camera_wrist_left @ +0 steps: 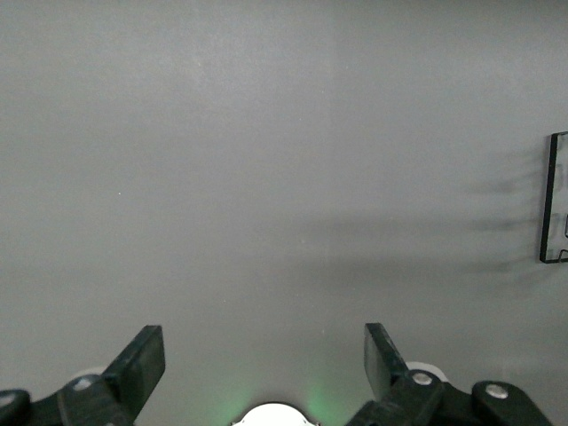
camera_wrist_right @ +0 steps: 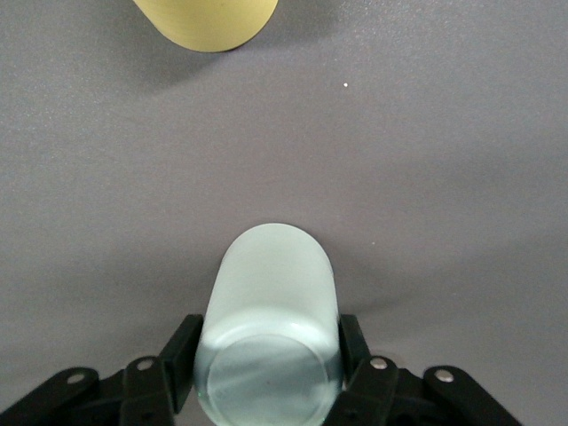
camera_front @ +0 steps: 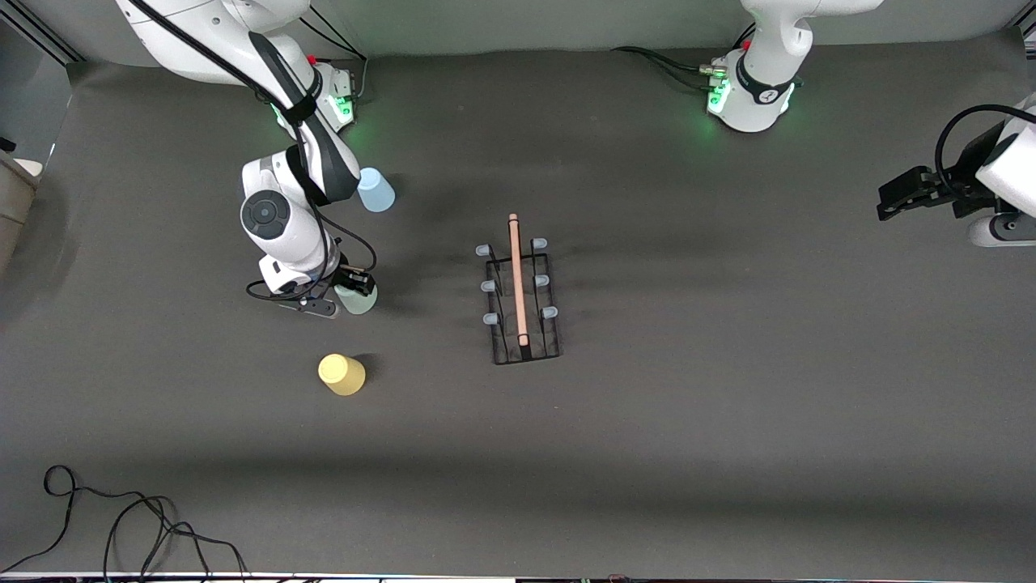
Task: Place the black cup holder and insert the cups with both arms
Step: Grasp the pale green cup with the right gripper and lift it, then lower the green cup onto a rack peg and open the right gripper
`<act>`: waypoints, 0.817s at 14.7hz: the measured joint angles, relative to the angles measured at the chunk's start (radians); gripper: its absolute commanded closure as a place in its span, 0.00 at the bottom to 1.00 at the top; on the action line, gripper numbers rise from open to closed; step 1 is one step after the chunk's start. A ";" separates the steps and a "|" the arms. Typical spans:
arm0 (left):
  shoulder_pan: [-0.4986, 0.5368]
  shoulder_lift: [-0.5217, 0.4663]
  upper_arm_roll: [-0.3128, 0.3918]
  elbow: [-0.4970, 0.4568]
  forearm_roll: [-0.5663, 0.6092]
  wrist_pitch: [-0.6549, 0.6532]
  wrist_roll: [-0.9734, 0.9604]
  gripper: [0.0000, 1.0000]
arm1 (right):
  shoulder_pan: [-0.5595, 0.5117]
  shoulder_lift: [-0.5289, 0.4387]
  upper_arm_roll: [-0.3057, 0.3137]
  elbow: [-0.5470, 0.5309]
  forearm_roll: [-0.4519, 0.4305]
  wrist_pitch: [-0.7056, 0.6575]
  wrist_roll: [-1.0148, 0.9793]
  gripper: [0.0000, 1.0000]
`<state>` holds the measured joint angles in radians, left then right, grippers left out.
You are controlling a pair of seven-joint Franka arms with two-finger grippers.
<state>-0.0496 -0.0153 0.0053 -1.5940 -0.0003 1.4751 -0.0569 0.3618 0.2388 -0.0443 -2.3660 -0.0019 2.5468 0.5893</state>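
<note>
The black cup holder (camera_front: 522,301) with its wooden rod handle and blue-tipped pegs stands mid-table; its edge shows in the left wrist view (camera_wrist_left: 552,197). My right gripper (camera_front: 351,288) (camera_wrist_right: 266,344) is shut on the pale green cup (camera_front: 358,300) (camera_wrist_right: 271,293), whose base faces the wrist camera, toward the right arm's end of the table. The yellow cup (camera_front: 341,374) (camera_wrist_right: 209,18) stands nearer the front camera than it. The light blue cup (camera_front: 375,190) stands farther, beside the right arm. My left gripper (camera_front: 890,202) (camera_wrist_left: 264,342) is open and empty, waiting at the left arm's end.
A black cable (camera_front: 121,518) lies in loops at the table's near edge, toward the right arm's end. The two green-lit arm bases (camera_front: 749,97) stand along the table's farther edge.
</note>
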 measured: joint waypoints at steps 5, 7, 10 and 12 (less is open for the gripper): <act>0.000 0.000 -0.004 0.001 0.000 -0.009 0.000 0.00 | 0.000 -0.071 -0.005 0.065 0.025 -0.155 0.001 1.00; 0.000 0.000 -0.004 0.001 0.000 -0.009 0.001 0.00 | 0.000 -0.113 -0.003 0.153 0.091 -0.299 0.001 1.00; 0.000 0.000 -0.004 0.001 0.000 -0.009 0.001 0.00 | 0.028 -0.135 0.000 0.308 0.174 -0.436 0.044 1.00; 0.000 0.002 -0.004 0.001 0.000 -0.008 0.001 0.00 | 0.072 -0.130 0.001 0.360 0.198 -0.450 0.115 1.00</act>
<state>-0.0496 -0.0134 0.0009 -1.5927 -0.0003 1.4673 -0.0564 0.4341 0.1083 -0.0436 -2.0065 0.1959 2.0967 0.7043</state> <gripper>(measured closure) 0.000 0.335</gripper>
